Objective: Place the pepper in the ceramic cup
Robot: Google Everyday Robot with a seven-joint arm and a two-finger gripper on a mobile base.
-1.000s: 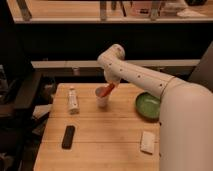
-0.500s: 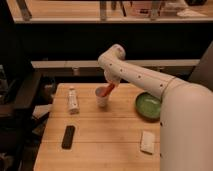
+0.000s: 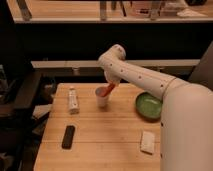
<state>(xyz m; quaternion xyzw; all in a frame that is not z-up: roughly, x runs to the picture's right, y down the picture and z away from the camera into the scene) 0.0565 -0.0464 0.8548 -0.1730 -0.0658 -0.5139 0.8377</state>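
The white ceramic cup [image 3: 102,99] stands on the wooden table [image 3: 110,140], toward its back middle. The red-orange pepper [image 3: 108,90] slants down to the left, and its lower end sits inside the cup's mouth. My gripper [image 3: 112,83] hangs from the white arm just above and to the right of the cup, shut on the pepper's upper end. The arm's wrist hides most of the fingers.
A green bowl [image 3: 148,106] sits right of the cup. A white tube-like bottle [image 3: 73,100] lies to its left. A black remote [image 3: 68,136] and a white pad [image 3: 147,141] lie nearer the front. A dark chair [image 3: 22,100] stands at the table's left edge.
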